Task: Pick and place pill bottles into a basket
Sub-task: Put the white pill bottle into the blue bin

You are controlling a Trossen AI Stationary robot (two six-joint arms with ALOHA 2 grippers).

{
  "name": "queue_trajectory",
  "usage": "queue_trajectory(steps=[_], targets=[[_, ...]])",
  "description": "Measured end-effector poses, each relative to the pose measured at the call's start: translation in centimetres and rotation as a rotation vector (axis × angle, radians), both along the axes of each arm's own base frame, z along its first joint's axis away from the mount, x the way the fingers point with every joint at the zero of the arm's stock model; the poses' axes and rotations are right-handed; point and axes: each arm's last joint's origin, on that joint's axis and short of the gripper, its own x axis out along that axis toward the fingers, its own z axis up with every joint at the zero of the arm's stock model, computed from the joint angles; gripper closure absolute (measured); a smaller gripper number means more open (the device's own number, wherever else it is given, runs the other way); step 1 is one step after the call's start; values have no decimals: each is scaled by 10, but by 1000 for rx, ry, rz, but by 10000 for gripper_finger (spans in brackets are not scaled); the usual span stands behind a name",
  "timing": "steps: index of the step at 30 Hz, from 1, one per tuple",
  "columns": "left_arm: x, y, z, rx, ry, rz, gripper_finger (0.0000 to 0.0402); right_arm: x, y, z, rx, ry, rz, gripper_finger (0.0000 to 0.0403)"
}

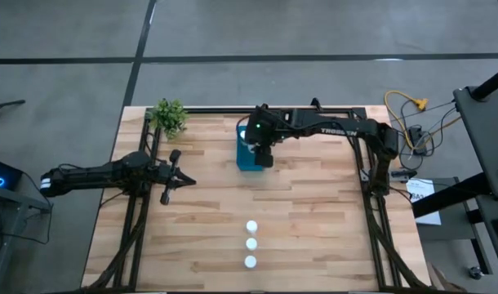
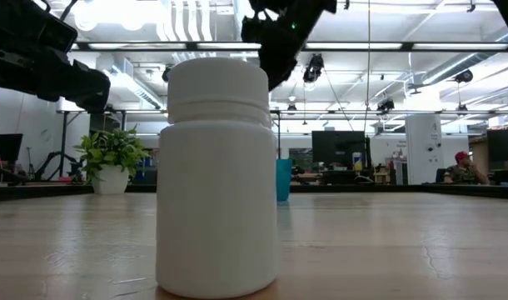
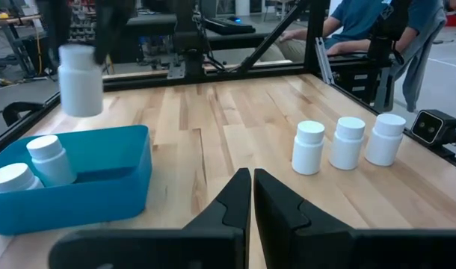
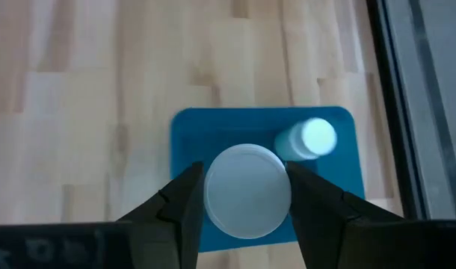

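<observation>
Right wrist view, round white bottle (image 4: 247,190), rectangular teal basket (image 4: 190,134)

Right claw (image 4: 247,196) clamped, raised, left claw (image 3: 252,196) closed, waiting

R gripper (image 1: 260,147) over small teal-blue plastic basket (image 1: 246,158); three small white capped pill bottles (image 1: 251,243) well apart from its fingers; L gripper (image 1: 182,181) idle.
</observation>
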Motion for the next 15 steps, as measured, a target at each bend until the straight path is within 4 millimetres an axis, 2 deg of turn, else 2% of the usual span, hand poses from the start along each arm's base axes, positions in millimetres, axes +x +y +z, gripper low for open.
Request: queue_trajectory(steps=[8, 15], targets=[[0, 0, -1, 0, 1, 0, 402, -8, -28, -28, 46, 12, -35, 255], [0, 0, -1, 0, 2, 0, 402, -12, -40, -45, 60, 3, -39, 255]])
